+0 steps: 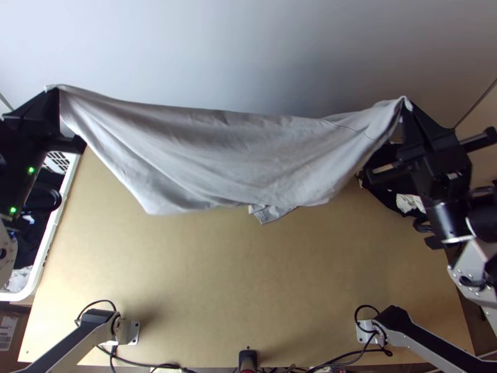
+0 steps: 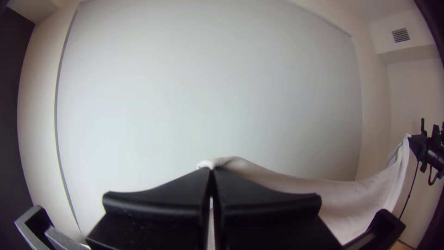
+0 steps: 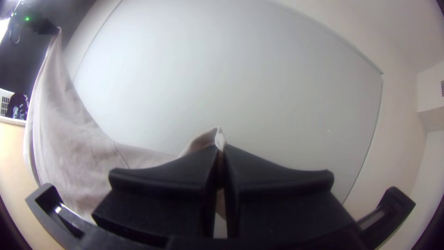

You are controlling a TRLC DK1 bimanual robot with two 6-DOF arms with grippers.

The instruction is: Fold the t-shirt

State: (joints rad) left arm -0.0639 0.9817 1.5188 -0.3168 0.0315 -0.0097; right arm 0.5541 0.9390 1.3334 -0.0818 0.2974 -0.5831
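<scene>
pale grey t-shirt (image 1: pixel 217 155) hangs creased and sagging, its ends pinched in left gripper (image 1: pixel 56 94) and right gripper (image 1: pixel 407 105).

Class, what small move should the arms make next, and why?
Probably lower the t-shirt gently onto the table, keeping its top stretched: the left gripper and right gripper each pinch an upper corner, and the cloth hangs between them, not yet laid flat.

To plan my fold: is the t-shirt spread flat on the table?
No, the t-shirt hangs between the left gripper and the right gripper.
</scene>
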